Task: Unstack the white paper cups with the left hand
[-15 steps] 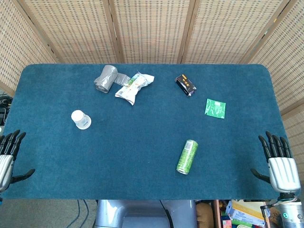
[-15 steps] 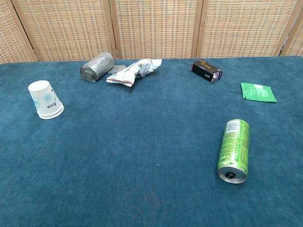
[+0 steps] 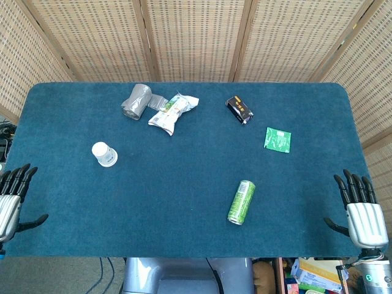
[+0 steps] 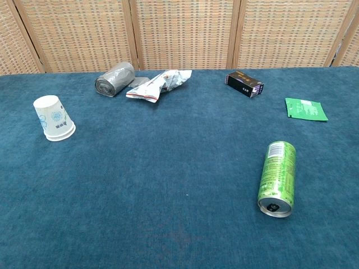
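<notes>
Head view. The blue table (image 3: 184,184) fills most of the frame, with woven screen panels (image 3: 196,37) behind it along the top. The white paper cups (image 3: 104,154) stand mouth-down as one nested stack in the left-centre of the frame, clear of every other item. In the upper left-centre lie a grey roll (image 3: 136,101) and, just beside it to the right, a crumpled snack wrapper (image 3: 174,112). A small black box (image 3: 239,109) lies in the upper right-centre. A green sachet (image 3: 277,139) lies flat further right and lower. A green can (image 3: 241,201) lies on its side in the lower right-centre. The left hand (image 3: 10,201) sits at the lower-left edge of the frame, beside the table's near-left corner: fingers extended and apart, thumb out to the side, holding nothing. It is well apart from the cups. The right hand (image 3: 359,211) sits at the lower-right edge by the near-right corner, in the same posture: fingers spread, thumb out, nothing held.

Chest view. Neither hand appears. The cup stack shows at the left-centre, resting on its rim, with a pale blue print on its side. The roll and wrapper lie at upper left-centre, the box at upper right-centre, the sachet at the right edge, and the can at lower right with its top end toward the camera.
</notes>
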Controlling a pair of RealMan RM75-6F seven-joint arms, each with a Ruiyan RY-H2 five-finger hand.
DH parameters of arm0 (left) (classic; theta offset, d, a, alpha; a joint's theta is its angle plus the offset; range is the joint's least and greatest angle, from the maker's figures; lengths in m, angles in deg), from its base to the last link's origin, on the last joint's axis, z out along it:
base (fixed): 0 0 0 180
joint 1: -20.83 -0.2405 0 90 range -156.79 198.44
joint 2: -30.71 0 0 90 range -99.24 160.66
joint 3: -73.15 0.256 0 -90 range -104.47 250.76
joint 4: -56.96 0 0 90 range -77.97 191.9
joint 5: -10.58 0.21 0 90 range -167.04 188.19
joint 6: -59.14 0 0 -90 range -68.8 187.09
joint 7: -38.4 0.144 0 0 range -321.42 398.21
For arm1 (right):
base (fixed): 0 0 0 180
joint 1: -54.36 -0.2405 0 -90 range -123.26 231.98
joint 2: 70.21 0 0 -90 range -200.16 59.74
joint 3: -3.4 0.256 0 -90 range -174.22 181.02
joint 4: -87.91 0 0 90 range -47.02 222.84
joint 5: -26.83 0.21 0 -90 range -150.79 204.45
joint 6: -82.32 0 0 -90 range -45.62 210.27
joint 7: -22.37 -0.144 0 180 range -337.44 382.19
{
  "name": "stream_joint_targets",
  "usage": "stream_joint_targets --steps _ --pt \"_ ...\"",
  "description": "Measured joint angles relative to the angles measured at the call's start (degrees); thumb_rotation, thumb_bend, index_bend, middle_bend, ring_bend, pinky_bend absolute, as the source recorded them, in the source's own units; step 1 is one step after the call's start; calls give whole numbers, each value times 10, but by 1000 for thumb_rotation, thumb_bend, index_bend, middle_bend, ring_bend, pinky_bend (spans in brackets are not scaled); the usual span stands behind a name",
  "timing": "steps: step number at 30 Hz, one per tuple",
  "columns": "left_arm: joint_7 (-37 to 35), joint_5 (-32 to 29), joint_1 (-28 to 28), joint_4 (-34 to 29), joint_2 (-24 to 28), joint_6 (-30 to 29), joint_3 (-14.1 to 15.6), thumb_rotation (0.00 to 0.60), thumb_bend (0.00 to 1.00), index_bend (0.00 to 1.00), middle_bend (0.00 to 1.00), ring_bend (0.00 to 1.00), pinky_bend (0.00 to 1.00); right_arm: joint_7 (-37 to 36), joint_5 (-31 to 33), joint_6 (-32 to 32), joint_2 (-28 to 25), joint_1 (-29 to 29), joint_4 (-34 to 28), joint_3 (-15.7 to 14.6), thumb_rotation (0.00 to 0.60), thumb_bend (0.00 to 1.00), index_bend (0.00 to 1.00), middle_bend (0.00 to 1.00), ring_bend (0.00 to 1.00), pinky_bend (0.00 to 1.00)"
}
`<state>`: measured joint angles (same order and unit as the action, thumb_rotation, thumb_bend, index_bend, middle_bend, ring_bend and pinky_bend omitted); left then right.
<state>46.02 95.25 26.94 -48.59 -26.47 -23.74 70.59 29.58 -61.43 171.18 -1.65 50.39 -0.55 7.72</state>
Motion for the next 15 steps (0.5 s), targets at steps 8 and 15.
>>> stream_joint_targets --steps 8,15 --pt "-5 -54 89 -17 28 97 -66 600 49 21 0 0 0 -7 13 -16 -2 -6 4 4 600 0 0 0 0 0" --pt "68 -206 201 6 26 225 -115 600 52 186 0 0 0 -20 29 -29 -4 -8 7 8 600 0 0 0 0 0"
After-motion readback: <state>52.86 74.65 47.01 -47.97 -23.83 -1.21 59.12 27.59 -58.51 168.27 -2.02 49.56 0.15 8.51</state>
